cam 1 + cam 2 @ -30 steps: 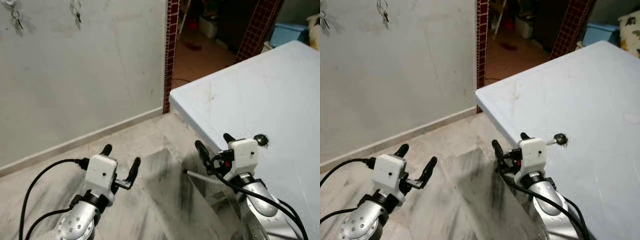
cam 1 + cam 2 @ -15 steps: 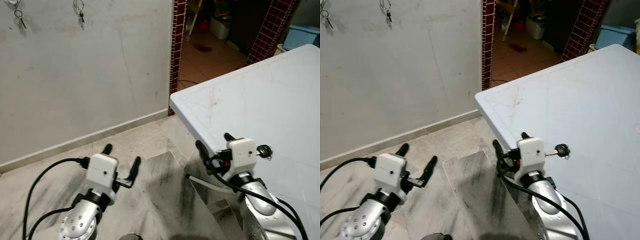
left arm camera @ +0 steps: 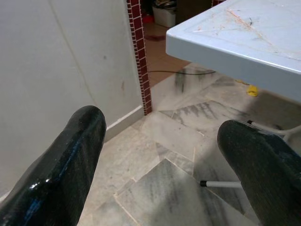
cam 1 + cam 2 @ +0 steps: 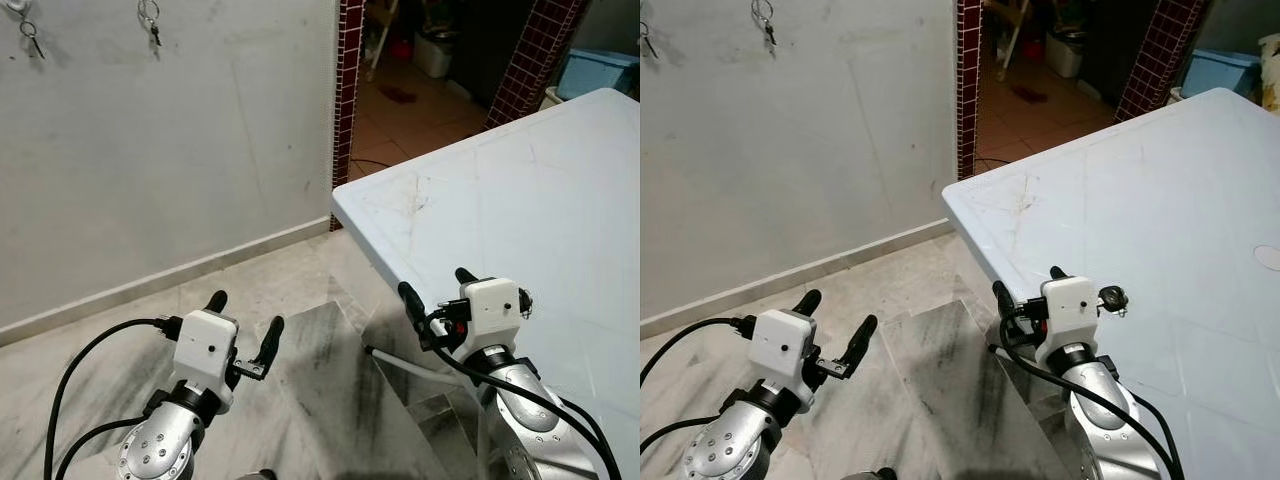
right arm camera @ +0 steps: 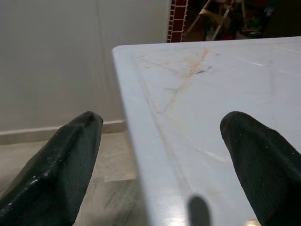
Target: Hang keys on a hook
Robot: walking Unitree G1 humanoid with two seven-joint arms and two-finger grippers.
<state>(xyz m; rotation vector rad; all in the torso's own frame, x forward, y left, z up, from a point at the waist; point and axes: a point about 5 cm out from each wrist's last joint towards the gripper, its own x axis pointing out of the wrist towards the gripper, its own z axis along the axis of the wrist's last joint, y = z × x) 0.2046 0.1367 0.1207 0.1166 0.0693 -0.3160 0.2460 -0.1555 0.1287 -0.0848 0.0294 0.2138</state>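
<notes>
A: Left eye view first: where is the key to be hung?

B: The key [image 4: 1112, 297] lies on the pale blue table [image 4: 560, 200], close to its near edge, and just beside the white housing of the right arm. In the left eye view only a dark bit of it peeks past that housing.

A: And the right gripper?

B: The right gripper [image 4: 436, 291] hovers at the table's edge, its two black fingers spread wide with nothing between them. One finger [image 5: 51, 169] hangs over the floor side, the other [image 5: 263, 165] over the tabletop, as the right wrist view shows. It is not touching the key.

A: The left one?

B: The left gripper [image 4: 245, 316] is held above table height over the marble floor [image 4: 300, 400], well apart from the table, fingers also spread wide and empty. Its wrist view looks past both fingers at the floor, the table's corner and a thin white table leg [image 3: 225, 184].

A: Where are the hooks?

B: High on the grey wall [image 4: 180, 150], at the top left. Two hooks are there, and each already carries something: a key hangs from the left hook [image 4: 30, 35] and another from the right hook [image 4: 150, 22]. Whether a free hook exists I cannot tell.

A: Any containers?

B: A blue bin [image 4: 600, 70] stands beyond the table's far corner, and a pale box [image 4: 437, 50] sits in the dim room past the red-tiled doorway [image 4: 348, 100]. What they hold cannot be made out.
</notes>
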